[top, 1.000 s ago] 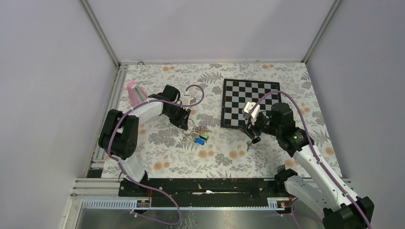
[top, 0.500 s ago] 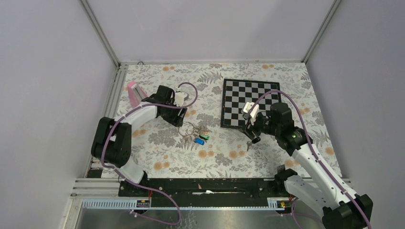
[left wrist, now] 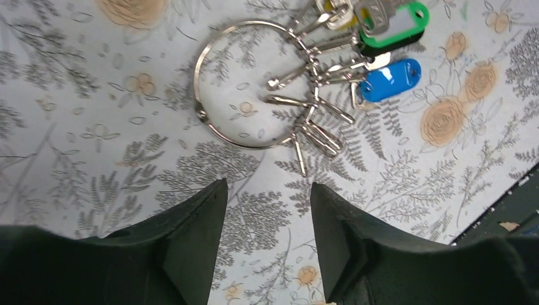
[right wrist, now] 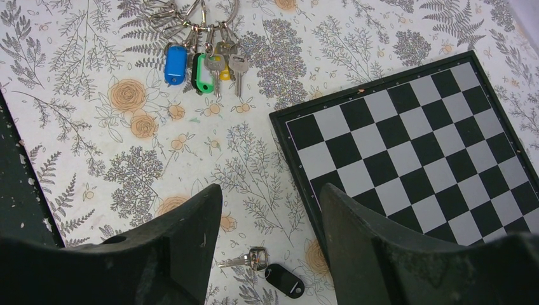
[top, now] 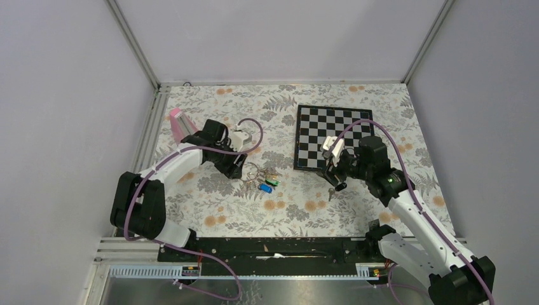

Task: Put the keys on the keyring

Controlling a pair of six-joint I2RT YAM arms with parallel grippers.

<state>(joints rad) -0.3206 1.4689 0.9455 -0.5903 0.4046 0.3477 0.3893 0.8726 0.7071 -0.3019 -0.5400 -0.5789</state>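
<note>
Keys (right wrist: 255, 259) loose on worktop (top: 356, 206), well apart from keyring (left wrist: 254, 82).
We see L pincer (left wrist: 267, 185) w/ jaws wide apart, nothing held, keyring at its 12 o'clock in wrist view. R pincer (right wrist: 270, 190) likewise gapes, empty, over keys: silver one + black tag, at 6 o'clock of chessboard (top: 330, 136) in top view, keyring at their 9 o'clock.

On the table (top: 299, 213), toward the middle: keyring (top: 257, 178). To its right and further back: chessboard (top: 334, 136). Just before the chessboard's near left corner, well apart from the keyring: the keys (right wrist: 256, 258). Beside the keyring, on its left: left gripper (top: 238, 169). Above the keys: right gripper (right wrist: 270, 190).
</note>
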